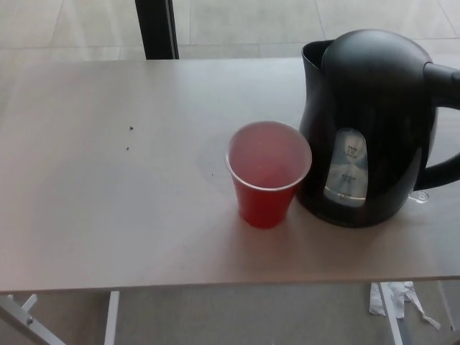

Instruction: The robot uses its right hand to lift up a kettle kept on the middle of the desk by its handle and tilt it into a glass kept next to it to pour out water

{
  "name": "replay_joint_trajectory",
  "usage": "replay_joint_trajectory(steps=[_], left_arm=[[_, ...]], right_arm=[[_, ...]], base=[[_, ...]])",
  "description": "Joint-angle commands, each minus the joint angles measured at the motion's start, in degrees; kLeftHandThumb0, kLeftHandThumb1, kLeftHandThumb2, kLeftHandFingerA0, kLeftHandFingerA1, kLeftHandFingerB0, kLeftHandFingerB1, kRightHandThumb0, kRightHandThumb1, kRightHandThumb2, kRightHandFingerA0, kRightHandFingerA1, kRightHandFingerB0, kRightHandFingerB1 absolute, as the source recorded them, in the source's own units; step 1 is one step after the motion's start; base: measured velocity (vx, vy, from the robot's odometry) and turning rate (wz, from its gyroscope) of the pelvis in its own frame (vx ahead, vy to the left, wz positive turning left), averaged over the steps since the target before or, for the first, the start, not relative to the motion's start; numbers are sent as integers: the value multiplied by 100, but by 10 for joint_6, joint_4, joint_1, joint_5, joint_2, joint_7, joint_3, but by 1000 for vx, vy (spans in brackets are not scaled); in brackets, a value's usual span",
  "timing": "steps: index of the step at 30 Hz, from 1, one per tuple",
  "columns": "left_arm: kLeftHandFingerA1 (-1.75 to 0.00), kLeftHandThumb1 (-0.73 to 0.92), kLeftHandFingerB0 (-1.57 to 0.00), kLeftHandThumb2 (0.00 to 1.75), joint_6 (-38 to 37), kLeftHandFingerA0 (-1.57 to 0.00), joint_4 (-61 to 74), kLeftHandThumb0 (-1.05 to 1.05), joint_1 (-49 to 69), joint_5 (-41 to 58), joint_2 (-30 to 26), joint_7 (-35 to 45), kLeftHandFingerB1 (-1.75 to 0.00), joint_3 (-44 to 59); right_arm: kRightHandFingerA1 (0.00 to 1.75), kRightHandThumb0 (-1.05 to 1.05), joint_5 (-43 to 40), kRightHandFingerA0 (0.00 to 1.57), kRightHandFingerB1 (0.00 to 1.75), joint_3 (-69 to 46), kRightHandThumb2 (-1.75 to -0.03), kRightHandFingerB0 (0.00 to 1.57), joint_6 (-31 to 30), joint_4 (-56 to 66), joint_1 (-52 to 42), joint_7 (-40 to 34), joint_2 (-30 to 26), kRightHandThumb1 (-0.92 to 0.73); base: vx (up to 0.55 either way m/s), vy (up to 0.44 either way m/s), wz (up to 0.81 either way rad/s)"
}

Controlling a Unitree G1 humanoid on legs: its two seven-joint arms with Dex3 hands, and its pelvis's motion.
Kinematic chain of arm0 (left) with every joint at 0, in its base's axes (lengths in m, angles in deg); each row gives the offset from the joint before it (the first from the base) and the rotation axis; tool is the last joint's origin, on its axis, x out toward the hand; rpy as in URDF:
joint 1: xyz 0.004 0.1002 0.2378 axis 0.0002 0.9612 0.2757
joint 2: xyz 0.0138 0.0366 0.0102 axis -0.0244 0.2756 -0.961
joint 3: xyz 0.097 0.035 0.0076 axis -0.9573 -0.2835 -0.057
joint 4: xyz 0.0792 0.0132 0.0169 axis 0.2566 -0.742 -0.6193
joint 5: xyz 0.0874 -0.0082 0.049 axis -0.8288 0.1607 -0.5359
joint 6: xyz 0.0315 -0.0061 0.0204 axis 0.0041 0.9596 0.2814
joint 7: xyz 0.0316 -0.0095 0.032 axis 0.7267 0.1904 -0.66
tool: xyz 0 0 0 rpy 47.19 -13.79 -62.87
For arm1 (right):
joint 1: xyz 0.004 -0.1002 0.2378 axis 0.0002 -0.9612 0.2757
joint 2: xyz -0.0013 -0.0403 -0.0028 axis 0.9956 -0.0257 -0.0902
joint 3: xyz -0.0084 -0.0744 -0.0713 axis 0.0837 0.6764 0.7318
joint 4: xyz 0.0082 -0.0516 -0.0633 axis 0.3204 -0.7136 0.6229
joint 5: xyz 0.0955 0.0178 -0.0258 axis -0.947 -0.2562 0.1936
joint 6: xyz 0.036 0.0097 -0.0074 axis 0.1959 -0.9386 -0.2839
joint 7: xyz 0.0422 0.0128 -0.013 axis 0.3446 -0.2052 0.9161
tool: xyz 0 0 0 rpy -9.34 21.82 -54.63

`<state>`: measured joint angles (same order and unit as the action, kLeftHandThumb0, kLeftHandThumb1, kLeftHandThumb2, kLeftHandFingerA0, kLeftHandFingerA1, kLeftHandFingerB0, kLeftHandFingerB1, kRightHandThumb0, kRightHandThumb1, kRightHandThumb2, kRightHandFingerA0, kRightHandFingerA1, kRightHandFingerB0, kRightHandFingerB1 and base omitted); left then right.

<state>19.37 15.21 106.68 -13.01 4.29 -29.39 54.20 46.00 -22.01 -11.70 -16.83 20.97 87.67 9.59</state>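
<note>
Right now neither hand shows in the head view, so the state of the fingers cannot be told. On the desk (108, 215) a black kettle (374, 108) stands upright toward the right, its handle (445, 165) running off the right edge and its spout at the upper left. Just beside it, on its left, stands an upright red cup (266, 180), close enough that touching or apart cannot be told

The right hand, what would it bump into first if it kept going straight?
No robot hand shows in the head view, so its line can't be told. The kettle stands by the red cup, its handle at picture right.
</note>
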Motion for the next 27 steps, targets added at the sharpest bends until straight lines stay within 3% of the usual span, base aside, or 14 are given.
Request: replay_joint_trajectory(steps=[1, 5, 6, 12, 14, 15, 16, 17, 18, 19, 21, 22, 25, 27], left_arm=[[-66, 56, -31, 96, 9, -54, 6, -76, 4, 1, -5, 0, -55, -4], [-65, 56, -31, 96, 9, -54, 7, -79, 4, 2, -6, 0, -55, -5], [-58, 70, -34, 62, 2, -56, 8, -75, 6, 4, -4, 4, -47, -4], [-56, 72, -32, 62, 17, -58, 1, -74, -1, 3, -7, -5, -44, -7], [-57, 73, -31, 62, 5, -57, -2, -74, 1, 0, -10, 3, -46, -9], [-64, 57, -24, 97, 6, -50, 2, -74, 3, -2, -11, 1, -53, -11], [-57, 73, -31, 63, 8, -59, 4, -74, 3, -2, -11, -2, -46, -12], [-57, 73, -31, 63, 9, -59, 4, -74, 3, -2, -11, -2, -46, -12], [-56, 74, -31, 62, 8, -59, 3, -74, 3, -2, -11, -2, -46, -12], [-56, 74, -31, 62, 7, -59, 3, -74, 2, -2, -11, -2, -46, -13], [-57, 74, -31, 62, 14, -60, 7, -73, 1, 0, -11, -4, -46, -12], [-58, 75, -31, 63, 11, -59, 7, -73, 3, 1, -11, -1, -46, -12], [-56, 75, -33, 63, 8, -59, -2, -73, 1, -1, -10, -4, -47, -13], [-55, 75, -33, 63, 10, -59, -6, -74, -1, -3, -10, -7, -46, -14]], right_arm=[[43, -68, 16, 37, 29, -7, -58, 27, -25, 20, 8, -30, 20, -57], [46, -72, 17, 40, 30, -8, -58, 25, -41, 33, 14, -33, 37, -56], [52, -72, 15, 30, 41, -7, -83, 16, -54, 40, 18, -37, 44, -44], [46, -68, 20, 36, 30, -10, -58, 24, -55, 59, 8, -45, 59, -56], [68, -54, 21, 66, 33, -16, -59, 25, -58, 66, -3, -52, 65, -62], [71, -49, 27, 77, 34, -16, -61, 28, -63, 65, -3, -59, 65, -67], [73, -43, 31, 89, 36, -19, -63, 33, -60, 62, -3, -66, 68, -71], [73, -43, 32, 89, 36, -20, -63, 33, -61, 63, -4, -67, 69, -71], [127, -26, 31, 96, 42, -30, -63, 47, -52, 58, -4, -84, 82, -75], [127, -26, 30, 96, 42, -36, -63, 47, -48, 56, -4, -91, 88, -75], [169, -11, 25, 102, 59, -54, -79, 76, -36, 52, -1, -105, 106, -76], [173, -5, 33, 90, 99, -63, -124, 94, 8, 47, -5, -118, 117, -52], [173, -7, 58, 92, 156, -70, -137, 86, 38, 43, -4, -163, 140, -45], [175, -7, 62, 96, 156, -80, -136, 83, 41, 43, -2, -182, 152, -51]], base=[[0, 0, 0], [0, 0, 0], [0, 0, 0], [0, 0, 0], [0, 0, 0], [0, 0, 0], [0, 0, 0], [0, 0, 0], [0, 0, 0], [0, 0, 0], [0, 0, 0], [0, 0, 0], [0, 0, 0], [0, 0, 0]])
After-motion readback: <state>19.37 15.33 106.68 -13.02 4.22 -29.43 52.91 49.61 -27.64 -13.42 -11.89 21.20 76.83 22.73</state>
